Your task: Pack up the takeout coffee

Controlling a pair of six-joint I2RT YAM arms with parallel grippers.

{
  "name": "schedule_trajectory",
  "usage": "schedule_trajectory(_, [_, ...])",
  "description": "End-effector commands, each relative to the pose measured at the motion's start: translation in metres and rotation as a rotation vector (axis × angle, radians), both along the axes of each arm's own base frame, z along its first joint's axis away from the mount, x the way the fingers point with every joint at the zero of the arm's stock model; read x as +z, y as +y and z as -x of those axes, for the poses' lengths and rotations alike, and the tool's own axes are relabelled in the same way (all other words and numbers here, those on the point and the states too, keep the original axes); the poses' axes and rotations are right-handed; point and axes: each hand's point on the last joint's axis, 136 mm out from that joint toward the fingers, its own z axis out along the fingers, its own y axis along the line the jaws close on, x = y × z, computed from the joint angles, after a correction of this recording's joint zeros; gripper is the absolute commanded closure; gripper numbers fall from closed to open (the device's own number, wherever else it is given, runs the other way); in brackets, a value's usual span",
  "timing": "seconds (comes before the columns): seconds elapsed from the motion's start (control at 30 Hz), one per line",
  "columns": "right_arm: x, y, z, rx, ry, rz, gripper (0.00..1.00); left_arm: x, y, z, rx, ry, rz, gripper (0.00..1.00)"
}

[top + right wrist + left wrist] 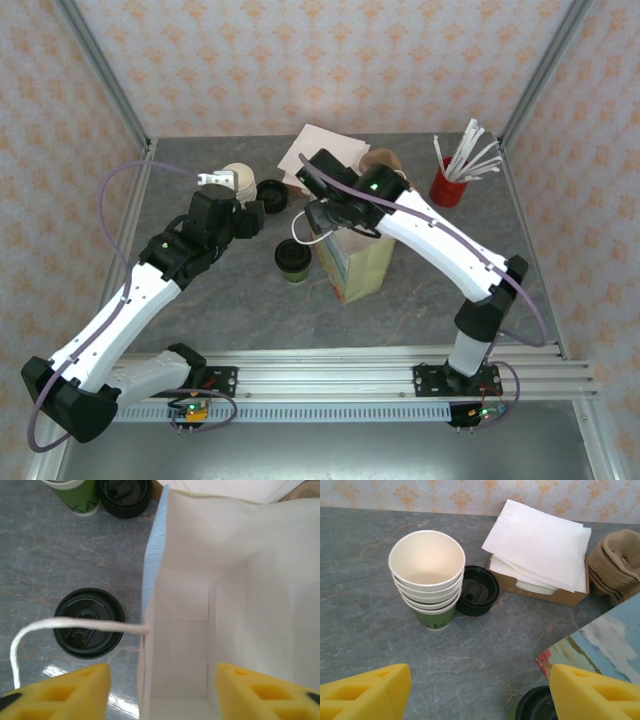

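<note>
right gripper [160, 692] spread — takeout coffee [89, 622] upright

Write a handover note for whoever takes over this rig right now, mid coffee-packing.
Left gripper: fingers open, empty, hovering near the stack of lidless cups.
Right gripper: fingers open, empty, above the mouth of the paper bag, straddling its left wall.
Takeout coffee: lidded, upright on the table just left of the bag, not grasped.
Bag: upright and open; nothing inside as far as the right wrist view shows.
Done: the bag stands open.
Left: grasp the coffee and lower it into the bag.
</note>
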Motion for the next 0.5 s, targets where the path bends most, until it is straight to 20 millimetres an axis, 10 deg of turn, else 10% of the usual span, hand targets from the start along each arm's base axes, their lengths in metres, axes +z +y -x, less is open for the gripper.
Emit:
schedule_trajectory(0.0, [0.048, -0.01, 0.013, 0.008, -0.061, -0.124, 0.35, 0.011, -0.007, 0.005, -0.037, -0.001, 0.062, 0.26])
schedule_trajectory(0.17, [0.084, -0.034, 0.015, -0.023, -0.124, -0.208, 0.29, 0.023, -0.024, 0.006, -0.093, -0.01, 0.123, 0.27])
schedule_trajectory(0.3, [0.118, -0.093, -0.001, -0.154, -0.241, -0.264, 0.28, 0.042, -0.043, 0.01, -0.159, -0.04, 0.135, 0.27])
schedule_trajectory(0.47, [0.113, -0.176, -0.031, -0.39, -0.259, -0.309, 0.28, 0.052, -0.06, 0.009, -0.197, -0.049, 0.109, 0.27])
